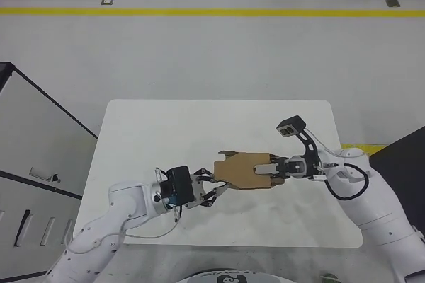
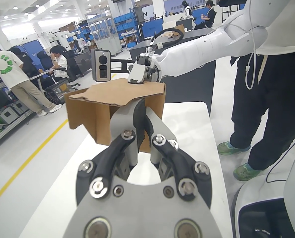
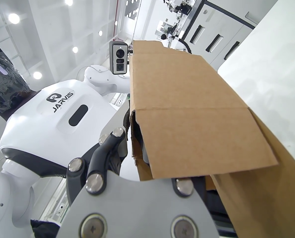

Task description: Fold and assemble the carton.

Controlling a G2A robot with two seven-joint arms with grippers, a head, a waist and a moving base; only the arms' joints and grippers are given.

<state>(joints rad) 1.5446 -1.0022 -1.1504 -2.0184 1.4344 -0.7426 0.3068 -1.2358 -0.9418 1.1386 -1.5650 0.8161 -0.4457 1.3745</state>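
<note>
A brown cardboard carton [image 1: 244, 172], partly folded, is held up between my grippers over the middle of the white table [image 1: 198, 127]. My left gripper [image 1: 216, 187] is at the carton's near-left end. In the left wrist view its fingers [image 2: 135, 115] are shut on the edge of a side wall, under the carton's jagged top panel [image 2: 127, 91]. My right gripper [image 1: 265, 170] is at the opposite end, clamped over the top panel's edge [image 2: 137, 81]. In the right wrist view a flap of the carton [image 3: 182, 95] covers one finger; the other finger [image 3: 124, 122] presses its outside.
A grey cabinet [image 1: 28, 141] stands left of the table and a dark counter [image 1: 411, 141] to its right. A person in dark trousers [image 2: 269, 87] stands close by the table's right side. Bare table surface [image 1: 219, 233] lies in front of and behind the carton.
</note>
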